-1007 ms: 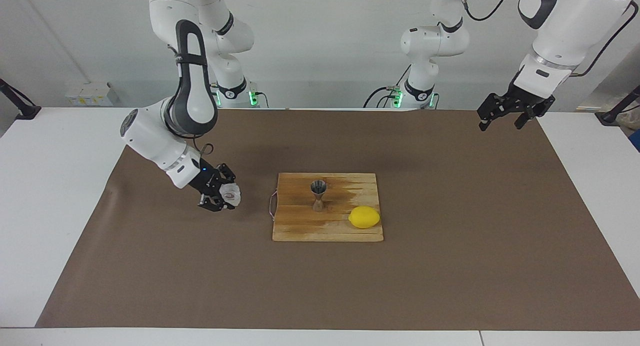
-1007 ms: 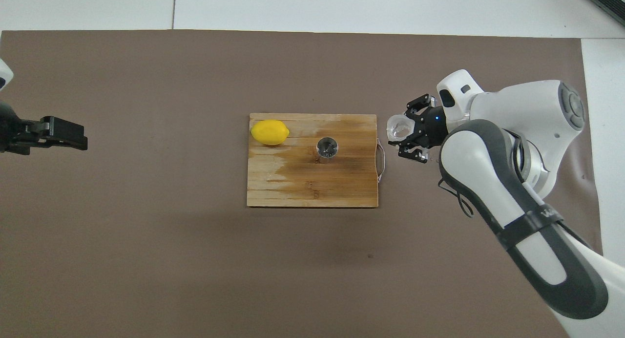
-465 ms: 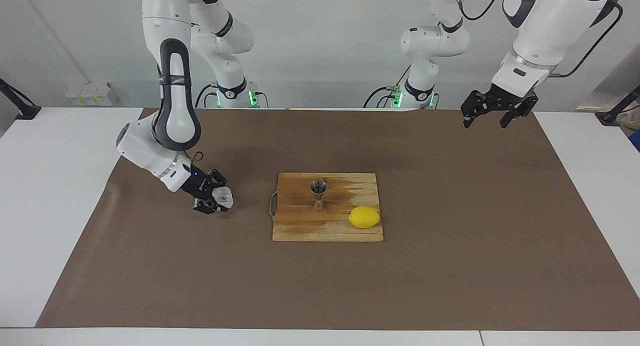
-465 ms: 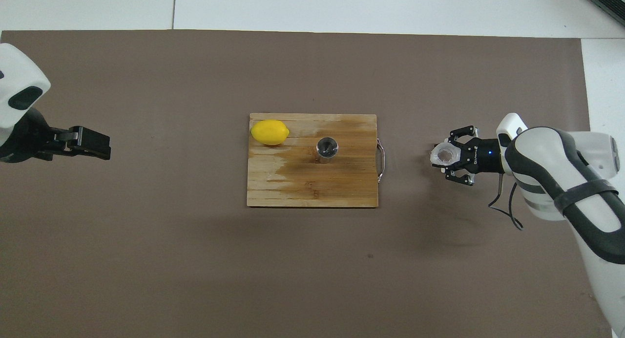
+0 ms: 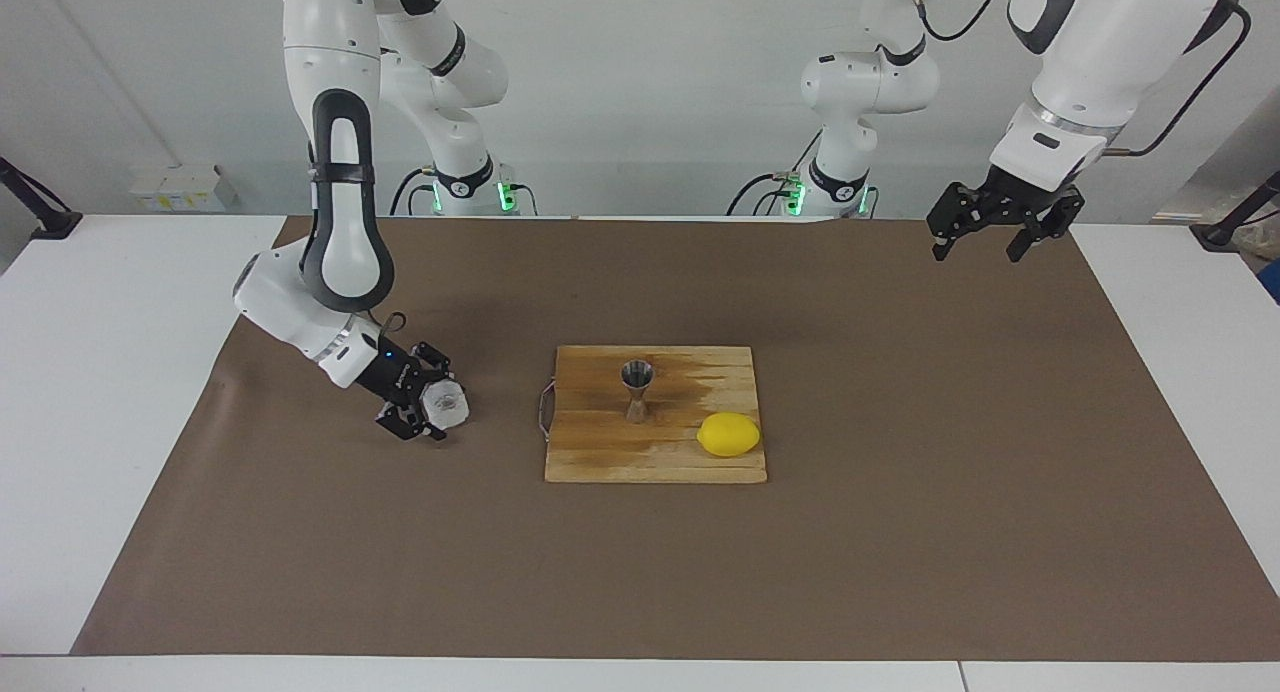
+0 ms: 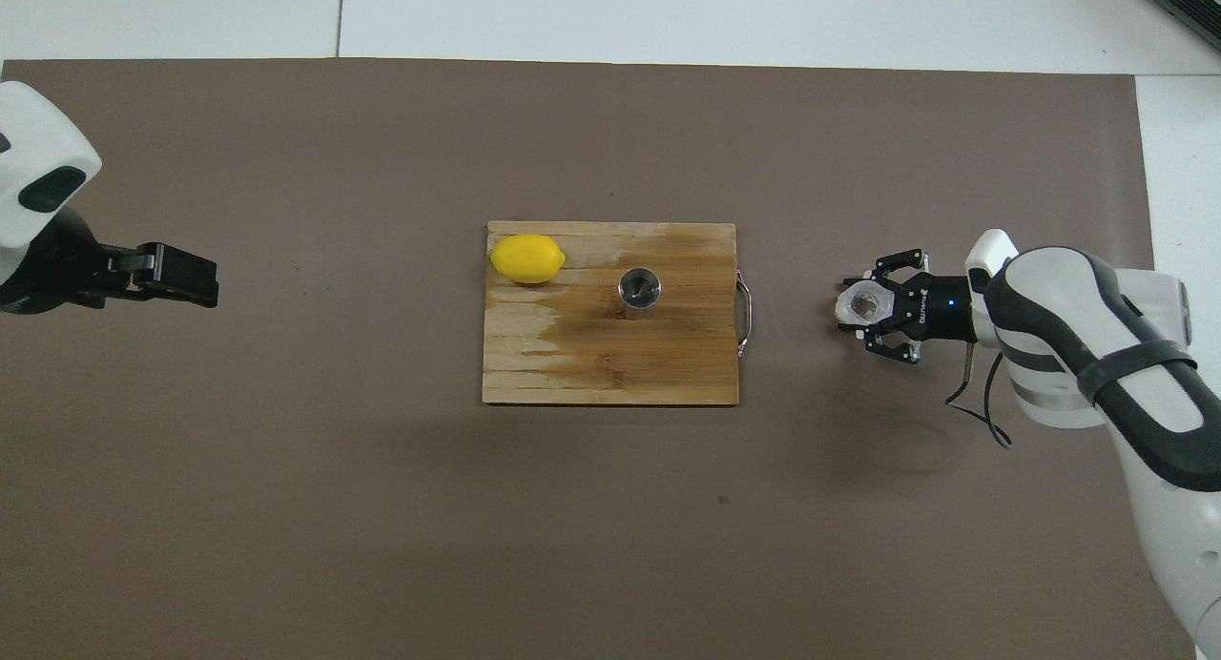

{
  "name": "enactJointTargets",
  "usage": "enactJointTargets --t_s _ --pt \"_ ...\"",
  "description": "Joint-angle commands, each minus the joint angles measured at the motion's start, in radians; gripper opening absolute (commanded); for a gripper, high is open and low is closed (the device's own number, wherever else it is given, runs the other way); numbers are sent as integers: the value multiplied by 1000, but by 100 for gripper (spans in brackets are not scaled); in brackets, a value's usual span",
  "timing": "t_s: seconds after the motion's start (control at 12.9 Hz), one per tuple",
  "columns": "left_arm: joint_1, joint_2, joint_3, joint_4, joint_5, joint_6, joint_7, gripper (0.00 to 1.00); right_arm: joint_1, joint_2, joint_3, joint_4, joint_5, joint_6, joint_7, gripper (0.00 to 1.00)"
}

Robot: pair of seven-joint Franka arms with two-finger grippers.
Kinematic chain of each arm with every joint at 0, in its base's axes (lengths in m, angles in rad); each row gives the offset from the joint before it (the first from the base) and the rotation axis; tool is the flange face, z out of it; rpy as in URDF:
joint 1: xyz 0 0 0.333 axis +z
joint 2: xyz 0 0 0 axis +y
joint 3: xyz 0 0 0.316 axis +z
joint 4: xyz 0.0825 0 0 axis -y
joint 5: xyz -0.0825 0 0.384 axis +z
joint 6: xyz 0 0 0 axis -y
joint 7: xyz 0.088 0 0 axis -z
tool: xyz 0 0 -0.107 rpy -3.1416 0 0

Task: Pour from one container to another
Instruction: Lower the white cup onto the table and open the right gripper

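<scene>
While the small clear faceted glass cup [image 5: 446, 403] sat on the table's brown mat between the right claw's [image 5: 432, 409] seemingly loosening fingers, apparently emptied, the steel hourglass jigger [image 5: 637, 391] stood on the wooden board [image 5: 600, 452], leaving only withdrawal; the left claw [image 5: 990, 234] waited open.

A robotics lab — two white arms [image 5: 330, 202] bolted by a paper-covered table [image 5: 120, 392], bare walls.

Jigger [image 5: 637, 390] shiny steel; glass cup [image 5: 446, 403] clear, faceted; cutting board [image 5: 600, 452] streaked wood; lemon [image 5: 728, 434] smooth; table cover [image 5: 900, 532] matt brown.
</scene>
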Motion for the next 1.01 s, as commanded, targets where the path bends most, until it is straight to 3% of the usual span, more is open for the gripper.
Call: enactJointTargets --t_s 0.0,0.31,0.7,0.93 --pt "-2 -13 3 -12 11 9 24 100 -14 -95 9 -16 -144 -43 149 100" --pt "3 -18 3 -21 11 -3 21 100 -2 -186 9 -11 -378 -159 628 100" --pt "3 -19 3 -21 11 -3 21 100 35 -189 15 3 -670 -167 1196 100" --pt "4 -19 3 -21 11 -3 21 100 33 -189 12 71 -790 -256 1450 100"
